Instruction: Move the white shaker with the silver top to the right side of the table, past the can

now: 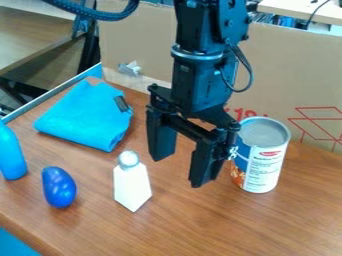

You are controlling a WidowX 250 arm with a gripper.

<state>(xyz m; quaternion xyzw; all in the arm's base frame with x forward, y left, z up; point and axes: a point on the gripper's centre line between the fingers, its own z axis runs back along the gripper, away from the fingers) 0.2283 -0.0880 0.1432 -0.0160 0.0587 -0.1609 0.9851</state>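
bench [200, 227]: carries all loose items; nothing grasped or lifted, so no handling is completed on present evidence. black arm [204, 75]: above bench, hand [181, 168] set wide and unladen. folded blue cloth [87, 115]: towards the rear. can [263, 162]: upright, beside the hand; contact cannot be told. blue bottle [9, 155]: view's left edge. white bottle [131, 185]: upright, near the hand. blue rounded piece [59, 187]: between the bottles.

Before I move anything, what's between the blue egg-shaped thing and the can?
In the camera view, the white bottle, nearer the blue thing, and the open claw, hanging between bottle and can.
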